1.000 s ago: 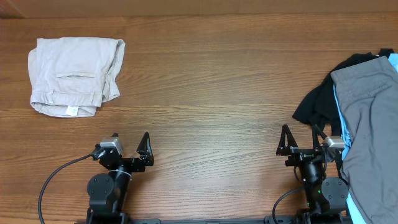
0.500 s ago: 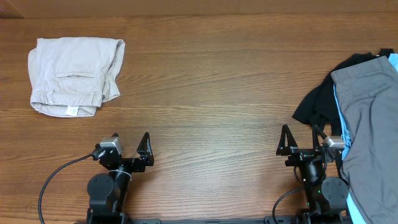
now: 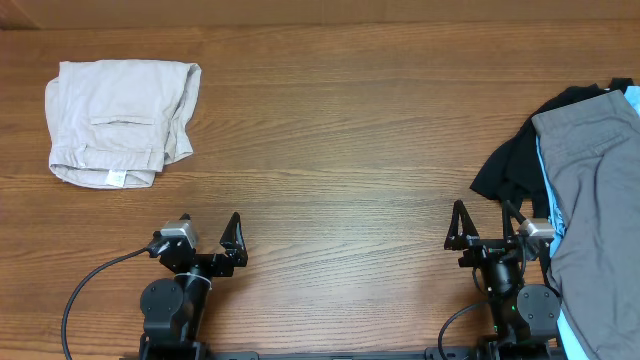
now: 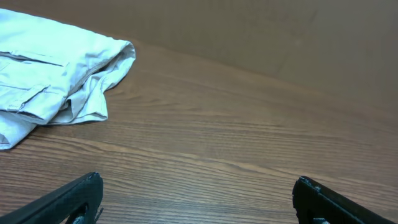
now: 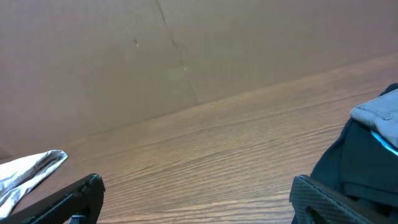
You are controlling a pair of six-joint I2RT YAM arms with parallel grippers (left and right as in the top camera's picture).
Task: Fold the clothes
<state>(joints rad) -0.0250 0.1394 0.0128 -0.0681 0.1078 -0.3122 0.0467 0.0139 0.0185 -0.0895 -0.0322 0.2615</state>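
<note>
One pair of beige shorts (image 3: 120, 122) is lying at the far left of the table (image 3: 340, 150), looking already folded into a compact bundle, so little seems left to do. Two grippers are sitting at the near edge, the left gripper (image 3: 209, 221) and right gripper (image 3: 483, 214), both gaping wide and holding nothing. One grey garment (image 3: 590, 200) and one black garment (image 3: 505, 165) are lying heaped at the right.
</note>
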